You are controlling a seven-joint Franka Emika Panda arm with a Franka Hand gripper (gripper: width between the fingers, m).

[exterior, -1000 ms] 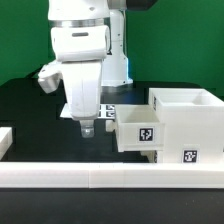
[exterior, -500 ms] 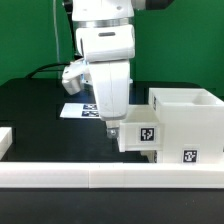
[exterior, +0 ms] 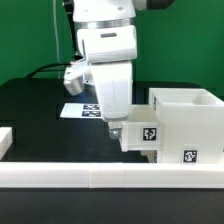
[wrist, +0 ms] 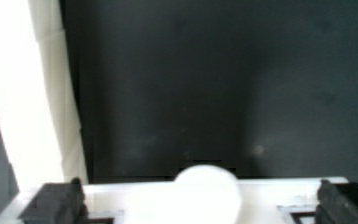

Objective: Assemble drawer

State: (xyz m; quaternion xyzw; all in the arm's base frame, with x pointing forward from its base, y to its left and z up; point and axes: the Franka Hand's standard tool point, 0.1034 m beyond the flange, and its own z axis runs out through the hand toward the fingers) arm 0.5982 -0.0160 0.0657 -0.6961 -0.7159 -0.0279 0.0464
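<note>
Just beside my two-finger gripper (wrist: 194,200) sits the small white plastic knobbed tray (exterior: 145,133), its round knob (wrist: 202,184) centred between my fingers, which stand apart. Beside it, toward the exterior view's right, stands the tall white box housing (exterior: 188,120); the long white rail (exterior: 100,178) borders the table.

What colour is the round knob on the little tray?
White, like the knob's tray; the knob shows best in the wrist view.
</note>
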